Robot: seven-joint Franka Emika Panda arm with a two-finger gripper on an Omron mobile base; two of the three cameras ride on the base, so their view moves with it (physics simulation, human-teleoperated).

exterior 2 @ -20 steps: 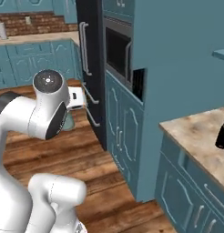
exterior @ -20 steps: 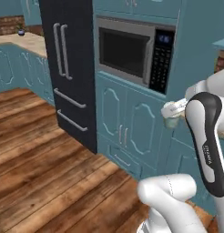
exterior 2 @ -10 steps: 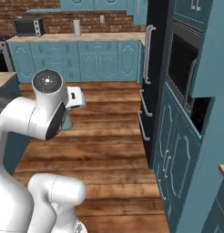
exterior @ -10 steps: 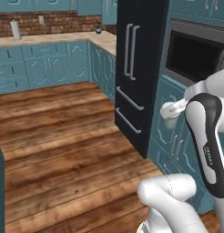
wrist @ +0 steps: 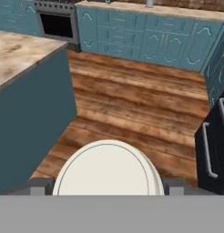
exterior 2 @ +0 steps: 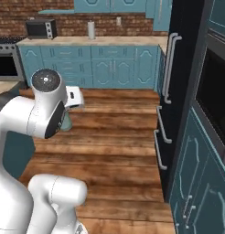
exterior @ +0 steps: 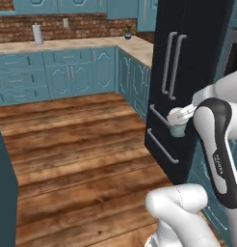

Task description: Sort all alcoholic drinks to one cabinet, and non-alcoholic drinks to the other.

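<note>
My gripper (wrist: 107, 185) is shut on the short pale blue-white cup (wrist: 107, 168), one of the non-alcoholic drinks. In the hand view its round white top sits between the two fingertips (wrist: 38, 186). The left base view shows the cup (exterior: 177, 126) held upright at chest height in front of the black fridge (exterior: 188, 72), with the gripper (exterior: 182, 117) just above it. From the right base side, only a sliver of the cup (exterior 2: 66, 122) shows behind my upper arm. The alcoholic drinks are out of view.
The black fridge (exterior 2: 178, 91) stands close on the right, with a wall oven (exterior 2: 215, 91) beyond it. A teal island with a stone top (wrist: 22, 59) lies to the left in the hand view. Teal base units line the far counter (exterior: 67, 46). Open wooden floor (exterior: 82, 144) is in between.
The whole scene has swept sideways as the base turned: the microwave and nearby counter left the views, and more of the far kitchen came in. The cup stays in my gripper.
</note>
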